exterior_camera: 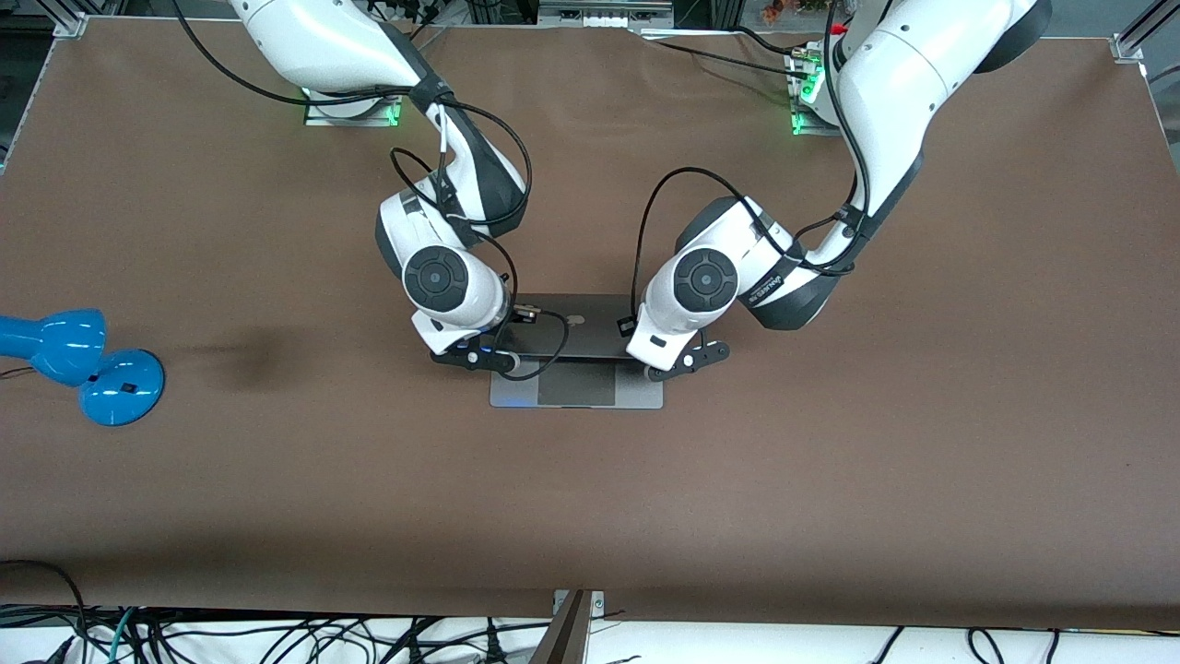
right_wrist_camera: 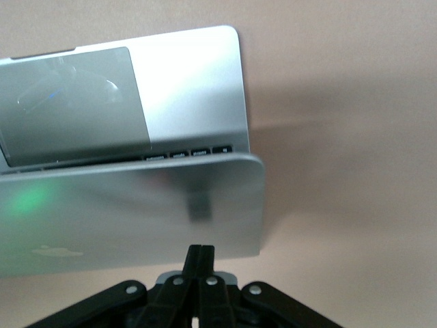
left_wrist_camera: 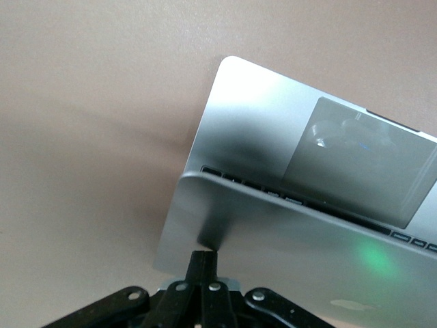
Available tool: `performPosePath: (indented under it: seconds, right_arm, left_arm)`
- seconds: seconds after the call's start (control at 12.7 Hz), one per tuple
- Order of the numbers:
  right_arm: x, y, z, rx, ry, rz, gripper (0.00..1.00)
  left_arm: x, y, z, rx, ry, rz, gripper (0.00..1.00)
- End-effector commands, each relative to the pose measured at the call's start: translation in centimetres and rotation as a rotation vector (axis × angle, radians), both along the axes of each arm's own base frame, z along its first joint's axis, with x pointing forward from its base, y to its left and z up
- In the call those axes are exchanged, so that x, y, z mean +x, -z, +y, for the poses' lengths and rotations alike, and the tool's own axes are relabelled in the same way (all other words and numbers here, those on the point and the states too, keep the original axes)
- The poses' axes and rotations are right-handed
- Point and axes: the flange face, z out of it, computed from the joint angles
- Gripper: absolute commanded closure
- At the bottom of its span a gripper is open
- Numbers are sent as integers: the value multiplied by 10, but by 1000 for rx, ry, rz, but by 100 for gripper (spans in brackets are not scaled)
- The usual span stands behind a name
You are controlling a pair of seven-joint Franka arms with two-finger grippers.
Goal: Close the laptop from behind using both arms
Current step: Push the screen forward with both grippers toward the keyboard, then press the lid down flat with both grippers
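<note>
My left gripper (left_wrist_camera: 203, 263) and right gripper (right_wrist_camera: 200, 254), both pinched shut and holding nothing, press their tips on the laptop (exterior_camera: 576, 355) lid's back, mid-bench (exterior_camera: 830, 461). I judge closing half done; next, both push down evenly together.

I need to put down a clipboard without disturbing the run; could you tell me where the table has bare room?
The brown table is bare from the laptop to its edge nearest the front camera, and at the left arm's end. It is crowded at the laptop, where the left claw and right claw meet the lid, and beside the blue lamp.
</note>
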Motion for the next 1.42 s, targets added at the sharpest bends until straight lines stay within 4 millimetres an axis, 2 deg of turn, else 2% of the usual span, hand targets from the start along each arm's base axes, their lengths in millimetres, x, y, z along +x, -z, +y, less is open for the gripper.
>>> performPosePath:
  seconds: [0.0,0.31,0.55,0.71,0.94,1.18,1.34]
  right_arm:
    - [7,5,-1,3,-12,-24,100]
    - [13,25,-3,9,-13,-46,100]
    - [19,33,-7,10,-8,-66,100]
    - [19,38,-8,8,-6,-64,100]
    - [20,53,-8,-5,-18,-77,100]
    - [20,58,-10,-9,-17,-74,100]
    - [22,68,-9,-1,-29,-92,100]
  left_arm:
    - [10,10,-11,16,1,-24,100]
    - [11,19,-12,25,0,-21,100]
    - [11,22,-12,24,-1,-17,100]
    - [17,28,-8,26,-10,-17,100]
    - [19,43,-13,55,-7,-29,100]
    - [25,52,-11,52,-16,-23,100]
    - [27,53,-12,46,-19,-29,100]
